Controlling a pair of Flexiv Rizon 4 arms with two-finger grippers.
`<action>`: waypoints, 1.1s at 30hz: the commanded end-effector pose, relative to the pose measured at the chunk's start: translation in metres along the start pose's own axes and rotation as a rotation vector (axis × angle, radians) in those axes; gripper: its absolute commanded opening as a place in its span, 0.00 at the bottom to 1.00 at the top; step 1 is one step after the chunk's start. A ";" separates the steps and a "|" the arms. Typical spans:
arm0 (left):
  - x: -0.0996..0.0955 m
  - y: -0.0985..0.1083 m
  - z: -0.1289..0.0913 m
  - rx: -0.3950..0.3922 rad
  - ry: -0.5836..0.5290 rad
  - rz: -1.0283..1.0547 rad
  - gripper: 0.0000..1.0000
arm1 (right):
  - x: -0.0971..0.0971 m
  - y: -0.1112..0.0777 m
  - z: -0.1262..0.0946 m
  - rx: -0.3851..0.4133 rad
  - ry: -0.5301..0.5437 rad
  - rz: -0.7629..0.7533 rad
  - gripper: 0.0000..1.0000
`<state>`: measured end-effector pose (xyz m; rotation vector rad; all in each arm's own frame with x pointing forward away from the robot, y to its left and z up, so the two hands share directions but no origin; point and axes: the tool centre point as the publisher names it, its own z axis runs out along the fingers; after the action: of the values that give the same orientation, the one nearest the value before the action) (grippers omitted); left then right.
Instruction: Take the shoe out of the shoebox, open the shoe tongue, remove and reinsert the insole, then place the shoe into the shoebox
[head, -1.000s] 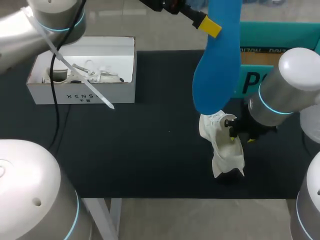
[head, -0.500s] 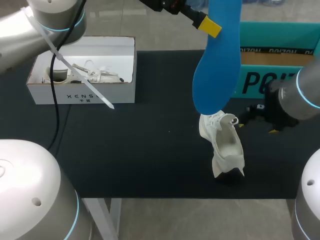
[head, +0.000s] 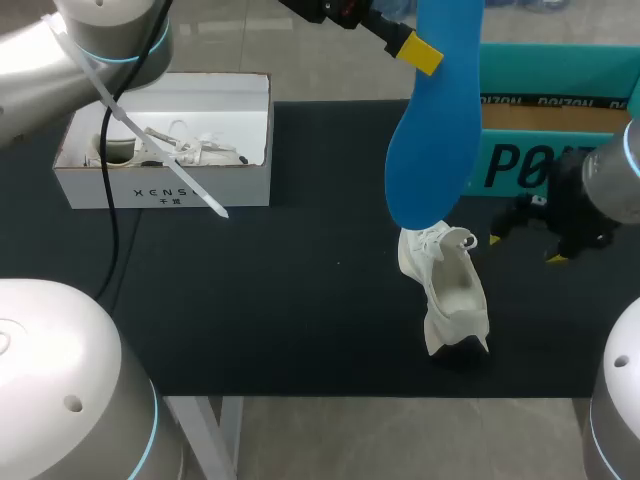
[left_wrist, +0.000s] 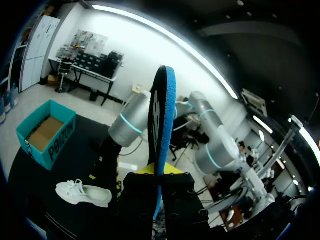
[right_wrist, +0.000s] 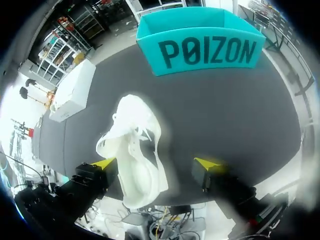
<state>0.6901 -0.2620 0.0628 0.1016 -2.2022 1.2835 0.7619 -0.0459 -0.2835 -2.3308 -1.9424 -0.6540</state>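
Note:
A white shoe (head: 450, 290) lies on the black mat (head: 300, 280), right of the middle, with its opening facing up. Over it hangs the blue insole (head: 432, 130), toe end down and high above the shoe, with my left gripper (head: 420, 50) shut on its upper part. In the left wrist view the insole (left_wrist: 161, 120) stands edge-on between the fingers of that gripper (left_wrist: 159, 172). My right gripper (head: 525, 245) stands open to the right of the shoe, apart from it. In the right wrist view the shoe (right_wrist: 135, 150) lies ahead of my right gripper (right_wrist: 156, 163), near one finger.
The teal shoebox (head: 560, 150) stands open at the back right, close behind my right gripper. A white shoebox (head: 165, 185) holding another white shoe (head: 190, 145) stands at the back left. A white strap (head: 160, 150) hangs from my left arm across that box.
My right gripper has opened, let go of the shoe and drawn back to the right. The shoe, the insole and my left arm stayed in place.

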 end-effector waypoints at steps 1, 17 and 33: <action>0.000 0.000 0.000 -0.001 -0.001 0.000 0.00 | -0.007 0.007 0.001 0.427 0.383 0.143 1.00; 0.000 0.000 0.000 -0.001 -0.001 0.000 0.00 | 0.013 0.003 -0.018 0.913 0.991 0.193 1.00; 0.000 0.000 0.000 -0.001 -0.001 0.000 0.00 | 0.031 -0.004 -0.044 0.794 1.000 0.188 1.00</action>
<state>0.6901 -0.2620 0.0628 0.1016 -2.2023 1.2834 0.7478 -0.0305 -0.2297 -1.4715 -1.2553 -0.6419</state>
